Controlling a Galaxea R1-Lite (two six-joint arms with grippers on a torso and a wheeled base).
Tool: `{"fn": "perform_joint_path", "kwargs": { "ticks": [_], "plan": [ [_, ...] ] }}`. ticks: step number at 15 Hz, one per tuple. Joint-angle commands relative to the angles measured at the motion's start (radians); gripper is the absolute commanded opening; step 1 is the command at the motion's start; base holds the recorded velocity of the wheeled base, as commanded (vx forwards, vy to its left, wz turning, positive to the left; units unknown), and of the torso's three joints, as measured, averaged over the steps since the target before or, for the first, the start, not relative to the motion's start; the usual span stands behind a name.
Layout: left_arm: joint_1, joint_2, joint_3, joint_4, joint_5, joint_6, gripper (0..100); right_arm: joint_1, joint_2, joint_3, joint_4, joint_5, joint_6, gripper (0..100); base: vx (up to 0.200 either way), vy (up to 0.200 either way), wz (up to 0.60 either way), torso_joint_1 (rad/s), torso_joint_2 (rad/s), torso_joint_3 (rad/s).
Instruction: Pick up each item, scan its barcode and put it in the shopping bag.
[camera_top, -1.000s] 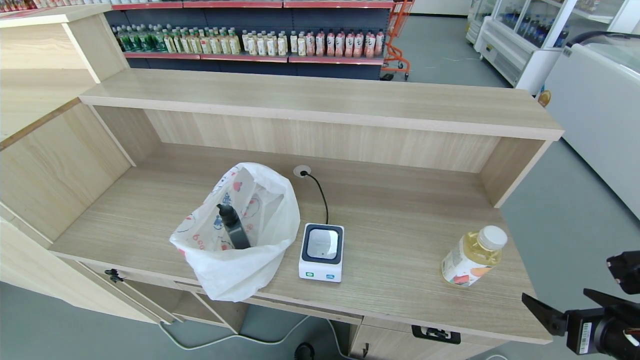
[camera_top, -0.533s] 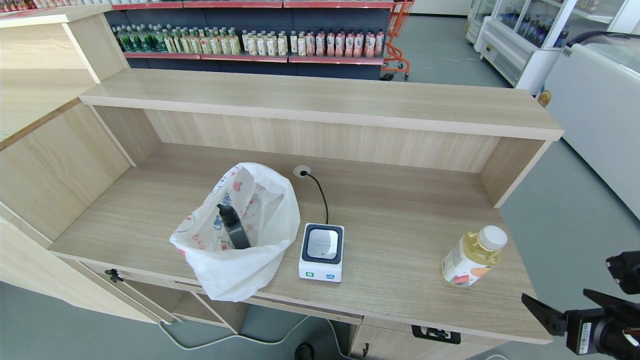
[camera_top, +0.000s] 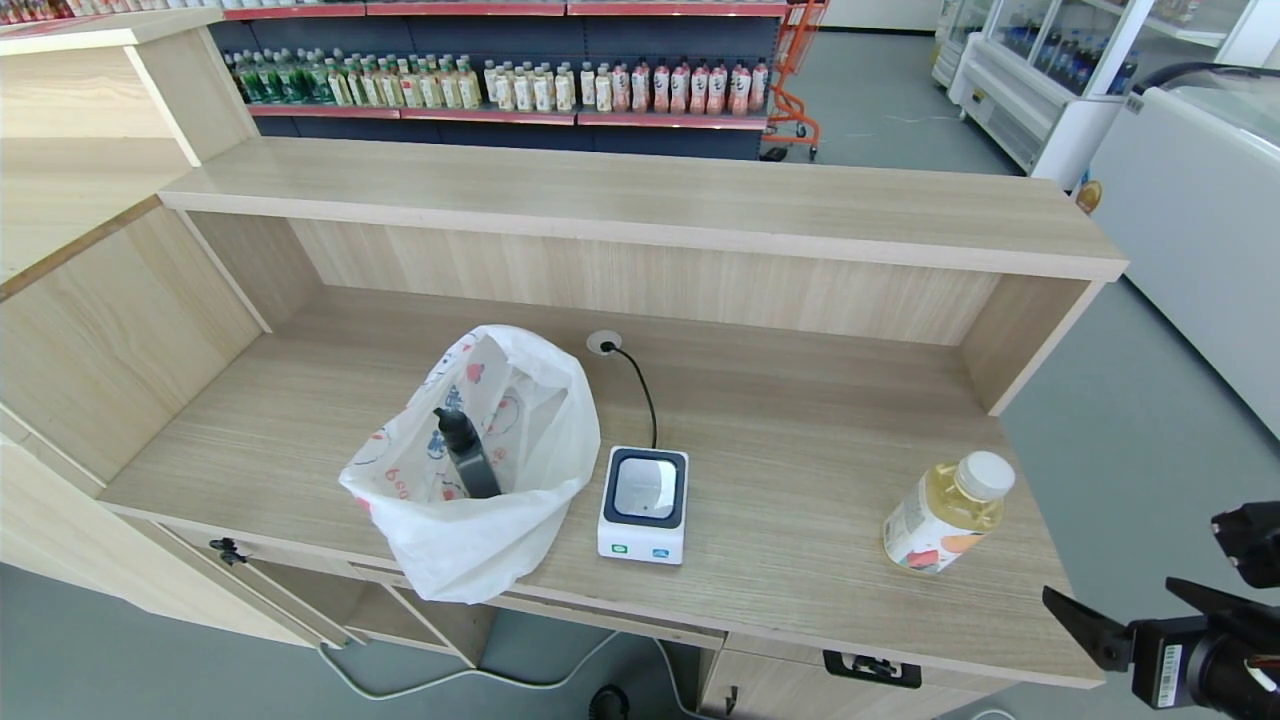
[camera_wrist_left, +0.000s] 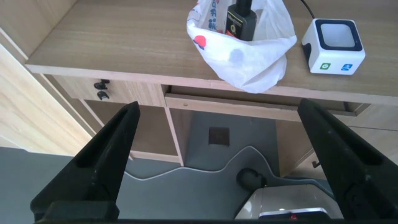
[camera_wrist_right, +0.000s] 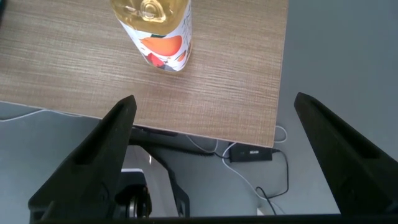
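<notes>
Left jaws and right jaws spread wide, empty. Juice bottle (camera_top: 945, 515) stands on the desk (camera_top: 800, 420). Dark bottle (camera_top: 468, 455) sits inside the shopping bag (camera_top: 470, 550).

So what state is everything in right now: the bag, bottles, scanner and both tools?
shopping bag: open, standing on counter
dark bottle: upright inside shopping bag
scanner: face up, cable attached
yellow bottle: capped, upright, unheld
left tool: open, empty
right tool: open, empty
</notes>
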Motion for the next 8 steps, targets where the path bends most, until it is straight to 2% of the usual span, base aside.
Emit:
{"fn": "perform_joint_path", "kwargs": {
  "ticks": [1, 8],
  "plan": [
    [0.0, 0.002, 0.0, 0.0, 0.0, 0.0, 100, 0.0, 0.001, -0.001, 0.0, 0.0, -0.001, 100, 0.0, 0.0, 0.0, 0.0, 0.0, 0.0],
    [0.0, 0.002, 0.0, 0.0, 0.0, 0.0, 100, 0.0, -0.008, 0.002, -0.002, 0.0, -0.002, 100, 0.0, 0.0, 0.0, 0.0, 0.0, 0.0]
  ]
}}
